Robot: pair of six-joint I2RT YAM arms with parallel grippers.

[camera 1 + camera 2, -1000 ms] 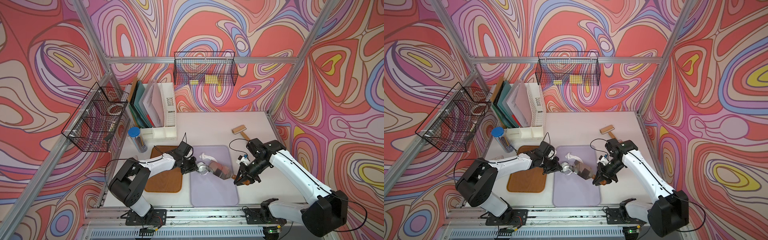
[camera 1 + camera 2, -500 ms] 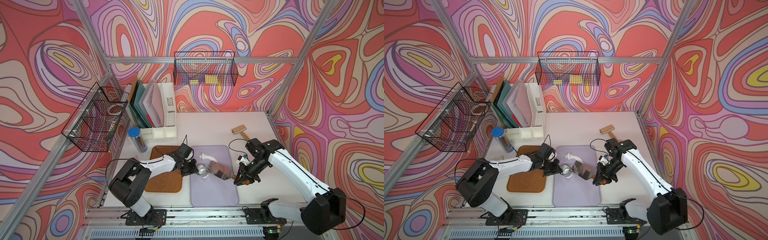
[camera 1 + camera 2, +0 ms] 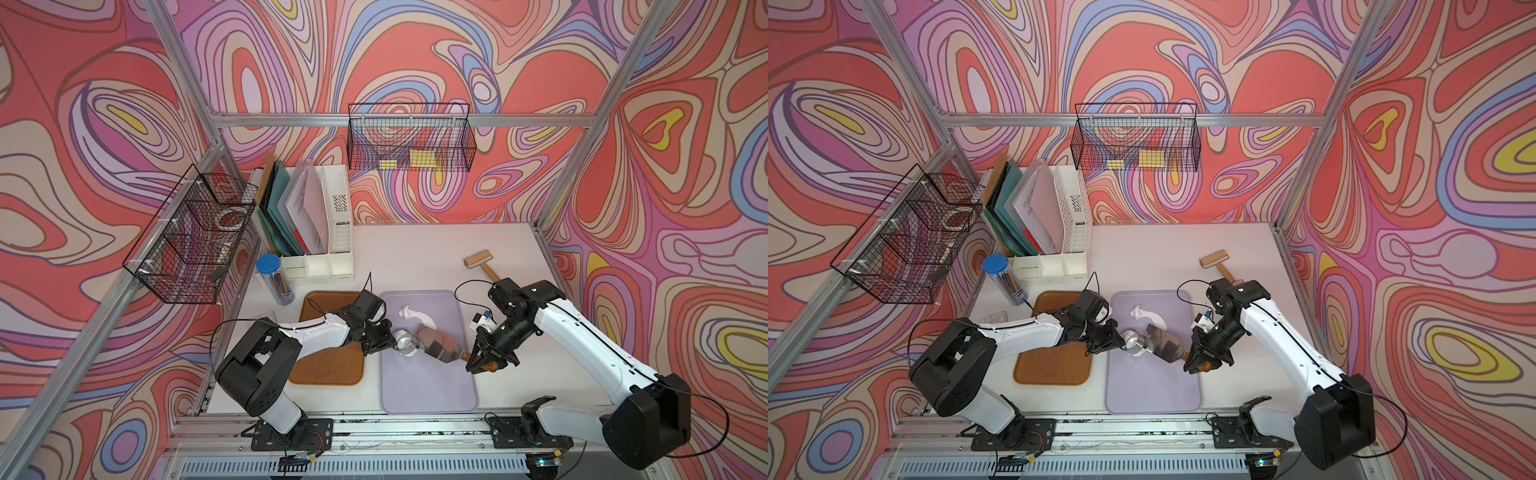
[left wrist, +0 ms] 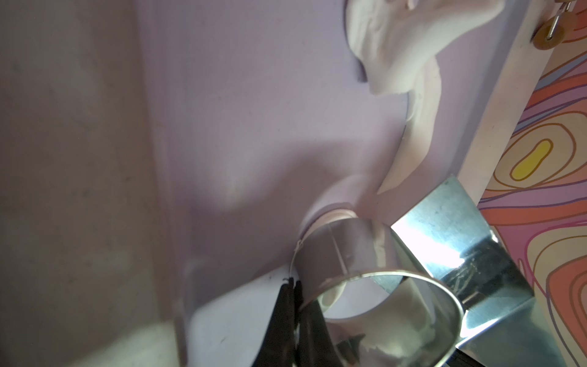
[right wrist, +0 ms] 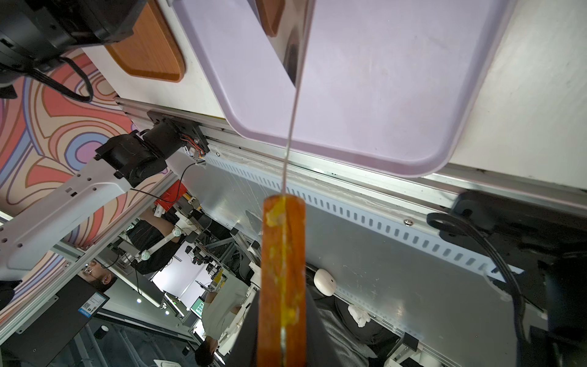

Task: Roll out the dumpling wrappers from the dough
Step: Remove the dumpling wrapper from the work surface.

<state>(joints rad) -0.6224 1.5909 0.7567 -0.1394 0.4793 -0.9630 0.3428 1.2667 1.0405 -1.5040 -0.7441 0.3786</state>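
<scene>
My left gripper [image 3: 390, 338] [image 4: 292, 286] is shut on the wall of a small steel ring cutter [image 3: 403, 338] [image 4: 365, 254], held tilted over the purple tray [image 3: 428, 386]. White dough, apparently the round dumpling wrapper [image 4: 333, 217] [image 3: 410, 353], clings to the ring's far end and inner wall. My right gripper [image 3: 484, 362] [image 5: 282, 317] is shut on the wooden handle [image 5: 282, 270] of a steel scraper. Its blade [image 3: 438, 343] [image 4: 460, 241] lies against the ring. A ragged curved scrap of dough [image 3: 415, 316] [image 4: 413, 47] rests on the tray behind them.
A brown wooden tray [image 3: 328, 365] lies under the left forearm. A wooden roller [image 3: 478, 259] lies at the back right. A blue-capped tube [image 3: 272, 276] and a white file organiser [image 3: 328, 216] stand at the back left. Wire baskets [image 3: 409, 141] hang on the frame.
The left gripper has barely moved the steel ring. The right arm with the scraper has barely moved.
</scene>
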